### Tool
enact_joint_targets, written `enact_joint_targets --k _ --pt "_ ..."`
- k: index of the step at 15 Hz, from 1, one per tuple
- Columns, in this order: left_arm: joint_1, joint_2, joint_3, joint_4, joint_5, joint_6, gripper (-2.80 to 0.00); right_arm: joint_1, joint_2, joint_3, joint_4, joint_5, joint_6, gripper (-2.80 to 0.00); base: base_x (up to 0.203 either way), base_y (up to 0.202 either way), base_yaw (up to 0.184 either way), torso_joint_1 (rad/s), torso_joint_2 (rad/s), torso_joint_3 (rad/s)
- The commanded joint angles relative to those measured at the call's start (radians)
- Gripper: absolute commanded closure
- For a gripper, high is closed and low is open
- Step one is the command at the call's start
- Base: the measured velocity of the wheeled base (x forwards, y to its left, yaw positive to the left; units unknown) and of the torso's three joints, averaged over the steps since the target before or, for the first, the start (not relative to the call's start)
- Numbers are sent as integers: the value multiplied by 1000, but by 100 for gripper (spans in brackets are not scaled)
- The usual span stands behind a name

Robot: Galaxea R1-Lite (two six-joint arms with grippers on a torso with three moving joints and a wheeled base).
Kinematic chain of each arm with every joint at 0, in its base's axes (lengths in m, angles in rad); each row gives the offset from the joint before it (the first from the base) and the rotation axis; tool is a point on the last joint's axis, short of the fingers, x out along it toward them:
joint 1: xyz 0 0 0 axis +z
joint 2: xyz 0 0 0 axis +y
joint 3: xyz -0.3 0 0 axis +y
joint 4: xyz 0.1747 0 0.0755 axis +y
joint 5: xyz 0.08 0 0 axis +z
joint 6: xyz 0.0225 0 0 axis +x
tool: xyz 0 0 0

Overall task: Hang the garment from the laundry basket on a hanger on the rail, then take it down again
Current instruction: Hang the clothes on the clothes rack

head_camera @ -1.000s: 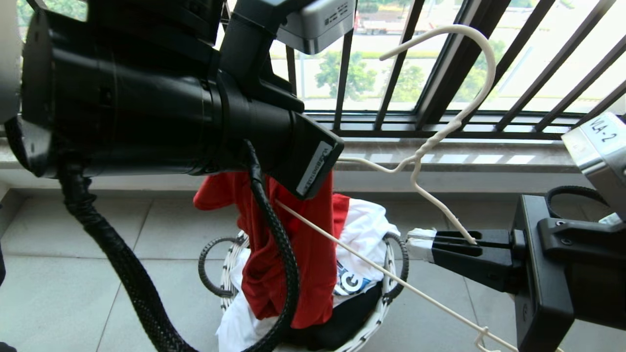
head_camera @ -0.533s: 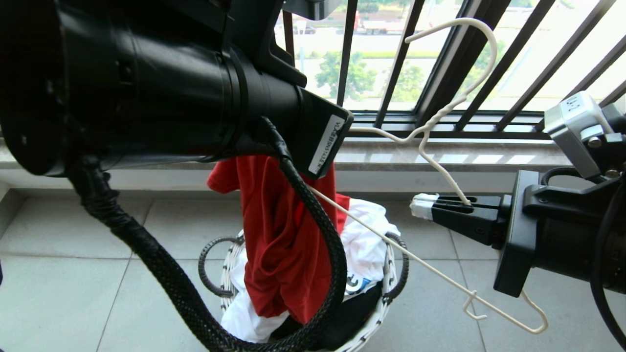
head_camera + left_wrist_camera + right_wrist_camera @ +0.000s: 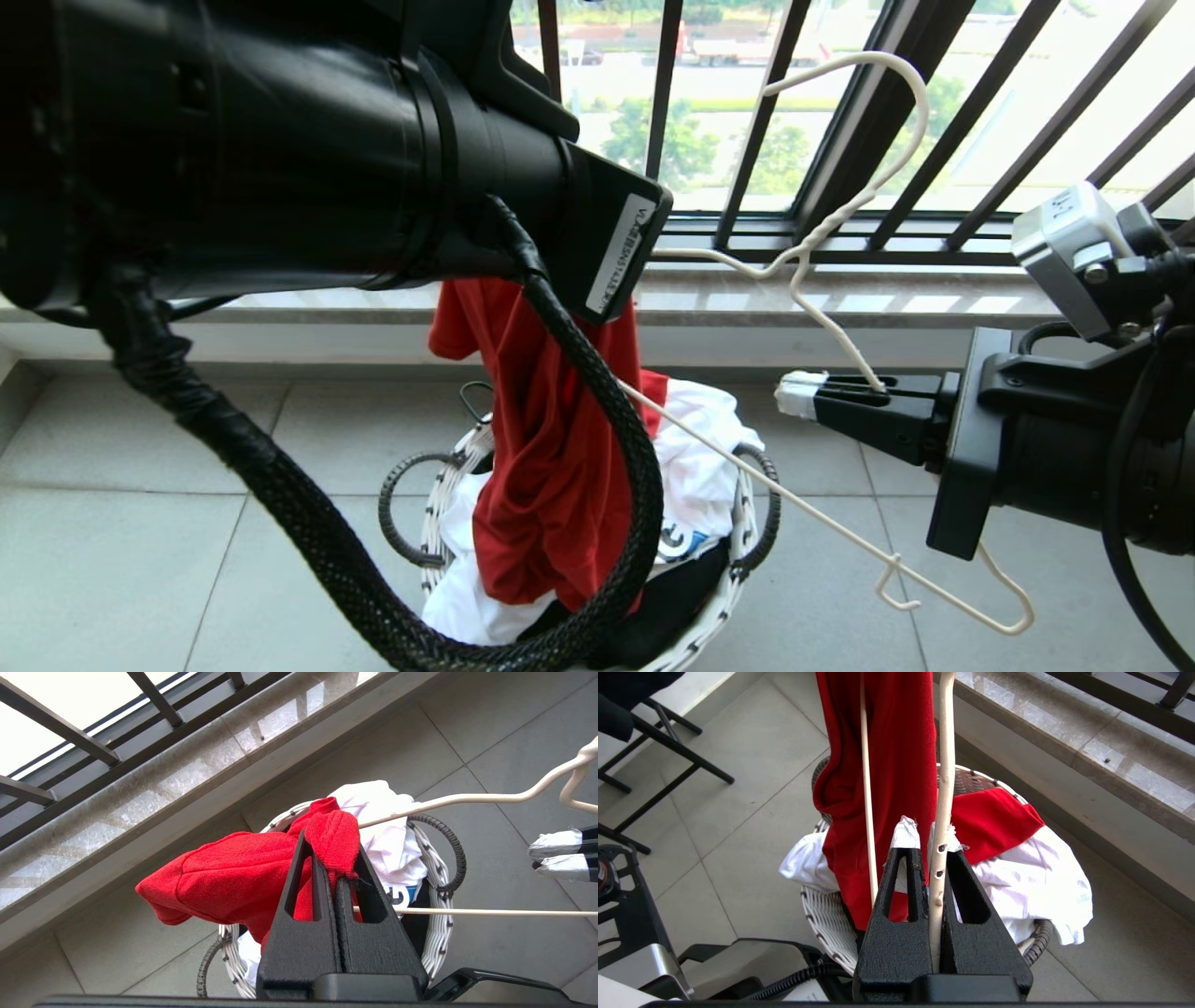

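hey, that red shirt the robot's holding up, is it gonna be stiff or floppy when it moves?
Probably floppy: the red shirt sags in folds from the left gripper pinching it. Likely light, since a small pinch holds it. It may snag the hanger alongside.

Left arm: raised above the laundry basket (image 3: 738, 597), forearm filling the upper left of the head view; left claw (image 3: 334, 868) clamped on a fold of the garment (image 3: 551, 504). Right arm: level, beside the basket at its right; right claw (image 3: 808, 392) closed on the hanger (image 3: 840, 336) wire
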Motion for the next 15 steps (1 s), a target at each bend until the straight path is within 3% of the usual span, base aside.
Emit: enact_joint_targets --k 1,3,6,15 --pt "-27 46 -32 -10 5 0 0 0 23 -8 -3 1 5 0 0 0 0 0 0 0" --pt "-52 77 -58 -76 8 2 0 0 30 -14 -4 1 11 0 0 0 0 0 0 0" --pt "-95 92 -67 -87 10 -3 0 0 32 -37 -28 0 95 0 0 0 0 0 0 0" --pt "-192 102 -83 -151 34 -14 0 2 79 -35 -87 1 116 0 0 0 0 0 0 0"
